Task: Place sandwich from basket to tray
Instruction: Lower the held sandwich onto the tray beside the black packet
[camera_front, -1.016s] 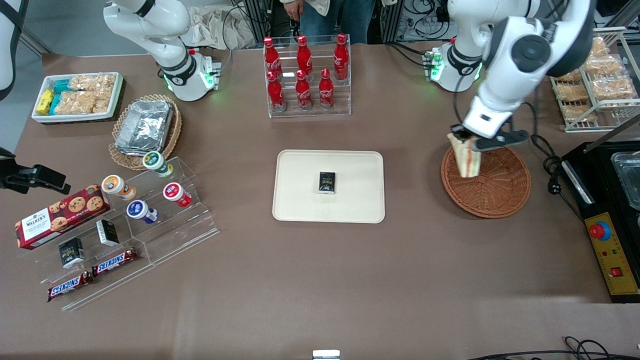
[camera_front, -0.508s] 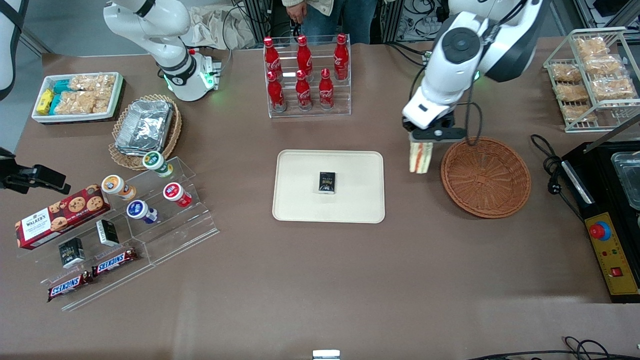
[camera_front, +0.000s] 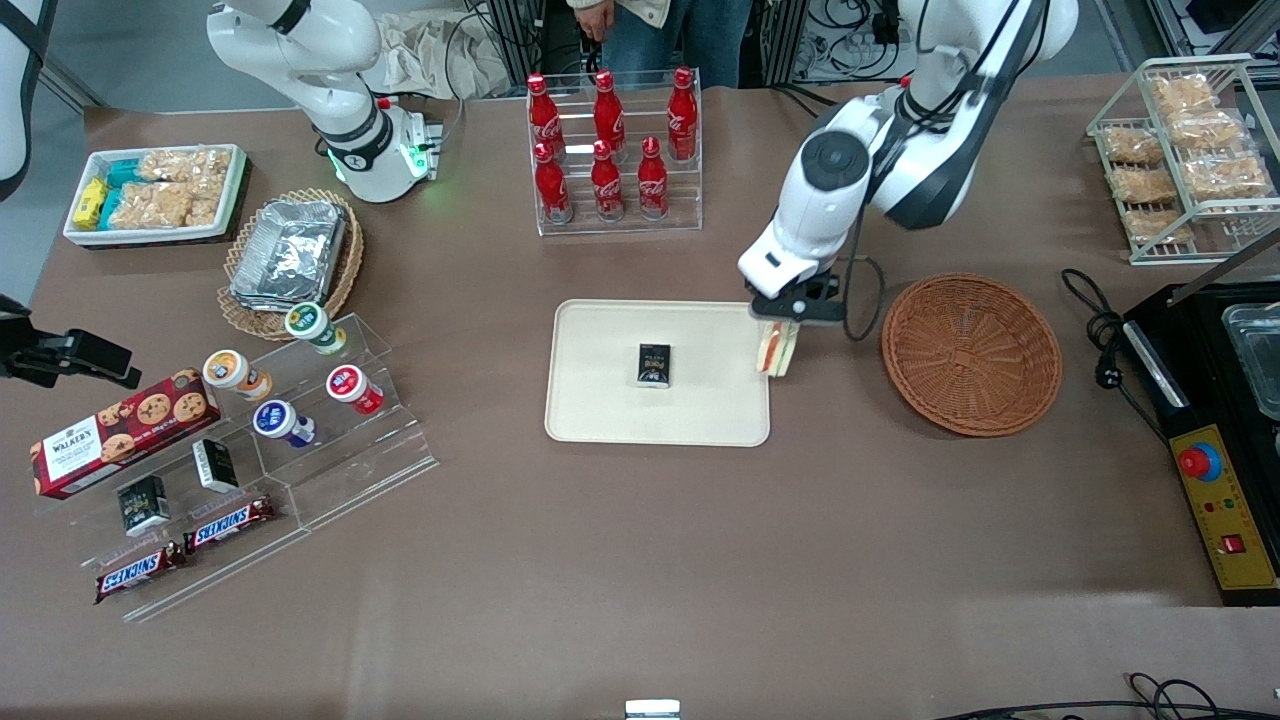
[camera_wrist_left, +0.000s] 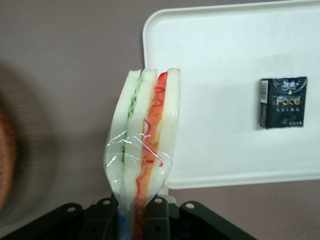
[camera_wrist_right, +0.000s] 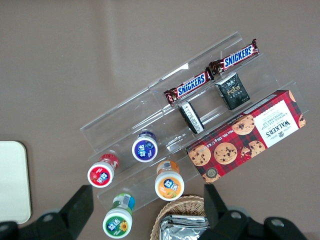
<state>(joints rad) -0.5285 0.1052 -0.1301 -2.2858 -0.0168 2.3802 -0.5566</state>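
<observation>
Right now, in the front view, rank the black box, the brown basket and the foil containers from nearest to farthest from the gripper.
The gripper, shut on the sandwich, hangs over the tray edge.
1. Black box, on the tray.
2. Basket, toward the working arm's end.
3. Foil containers, toward the parked arm's end.

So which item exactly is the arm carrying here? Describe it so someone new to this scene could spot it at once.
Start at the cream-white tray in the middle of the table. At its edge toward the round reddish-brown basket, the gripper is shut on the sandwich, which hangs beneath it. It is a plastic-wrapped wedge of white bread with red-orange and green filling, unlike the small black box lying on the tray.
</observation>
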